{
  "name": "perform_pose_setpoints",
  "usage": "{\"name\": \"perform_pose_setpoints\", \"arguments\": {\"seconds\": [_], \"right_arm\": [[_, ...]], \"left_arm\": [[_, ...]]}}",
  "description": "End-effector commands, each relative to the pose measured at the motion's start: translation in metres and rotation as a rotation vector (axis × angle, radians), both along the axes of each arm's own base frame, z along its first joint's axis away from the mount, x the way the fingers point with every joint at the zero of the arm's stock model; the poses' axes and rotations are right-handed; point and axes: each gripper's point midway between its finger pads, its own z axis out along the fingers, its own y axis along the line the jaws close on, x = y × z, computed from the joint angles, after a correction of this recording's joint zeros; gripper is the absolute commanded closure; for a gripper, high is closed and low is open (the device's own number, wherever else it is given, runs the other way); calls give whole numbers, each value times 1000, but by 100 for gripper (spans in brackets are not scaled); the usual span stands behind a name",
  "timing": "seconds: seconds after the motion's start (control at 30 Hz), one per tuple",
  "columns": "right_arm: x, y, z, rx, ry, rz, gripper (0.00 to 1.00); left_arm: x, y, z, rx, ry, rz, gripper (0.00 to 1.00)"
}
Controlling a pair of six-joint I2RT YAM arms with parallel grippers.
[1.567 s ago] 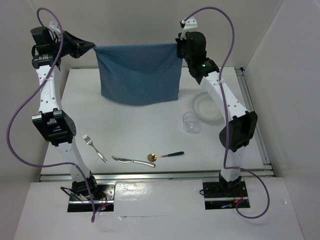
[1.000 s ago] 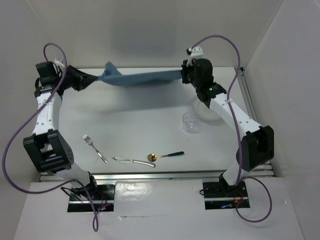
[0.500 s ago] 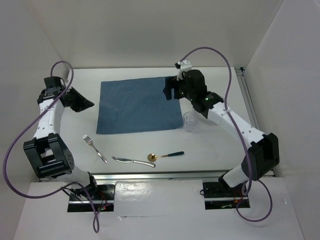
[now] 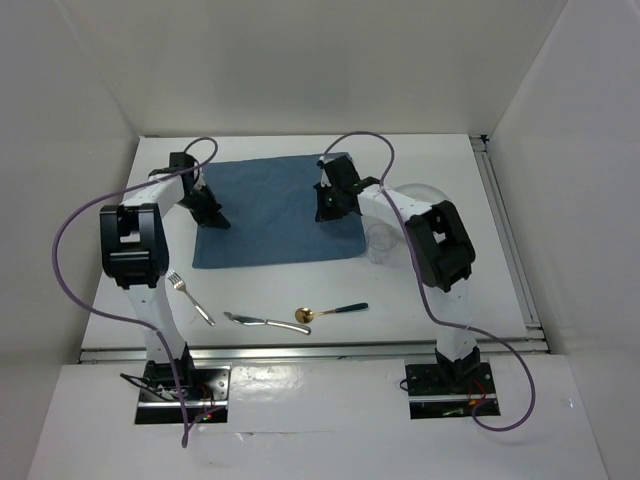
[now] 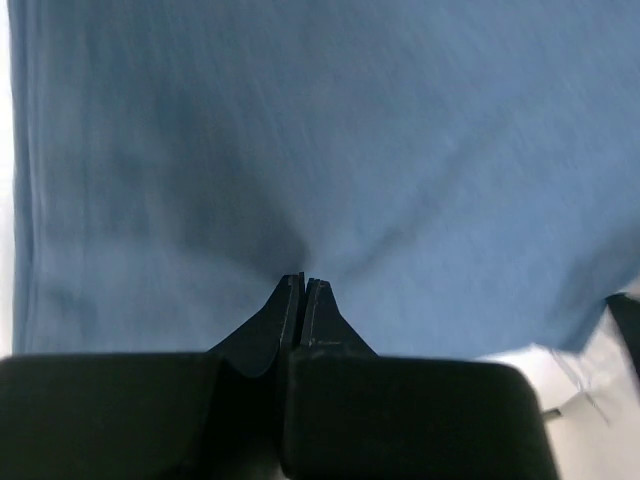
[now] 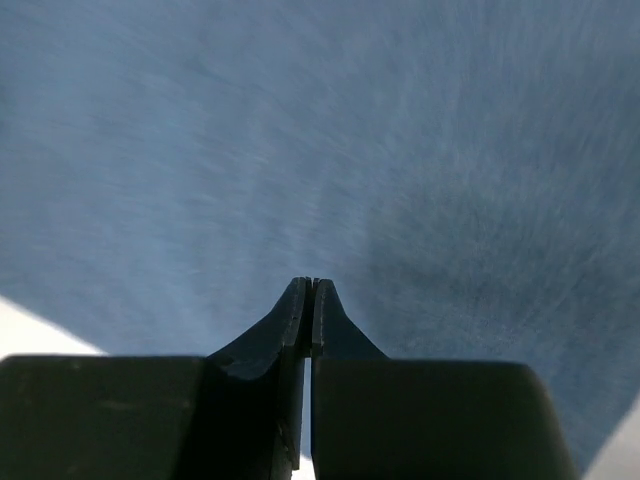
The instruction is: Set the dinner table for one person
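Note:
The blue cloth placemat (image 4: 270, 215) lies flat on the white dinner table (image 4: 450, 290), at its back middle. My left gripper (image 4: 210, 212) is shut, its tips on the placemat near the left edge. My right gripper (image 4: 323, 205) is shut, its tips on the placemat's right part. In the left wrist view the shut gripper (image 5: 303, 282) touches the cloth (image 5: 350, 130), and creases run out from its tip. In the right wrist view the shut gripper (image 6: 312, 285) rests on smooth cloth (image 6: 300, 130). I see no cloth between either pair of jaws.
A fork (image 4: 188, 297), a knife (image 4: 265, 321) and a gold spoon with a green handle (image 4: 330, 311) lie near the front edge. A clear glass (image 4: 381, 243) stands by the placemat's right edge. A clear plate (image 4: 428, 190) is partly hidden behind the right arm.
The placemat was held up, then lowered and laid flat on the table. Since then both arms have folded down and both grippers have moved inward onto the cloth.

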Motion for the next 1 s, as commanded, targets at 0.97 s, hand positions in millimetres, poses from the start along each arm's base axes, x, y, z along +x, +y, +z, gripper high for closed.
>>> {"name": "perform_pose_setpoints", "arguments": {"seconds": [0.97], "right_arm": [[-112, -107, -83, -148, 220, -306, 100]], "left_arm": [[-36, -11, -54, 63, 124, -26, 100]]}}
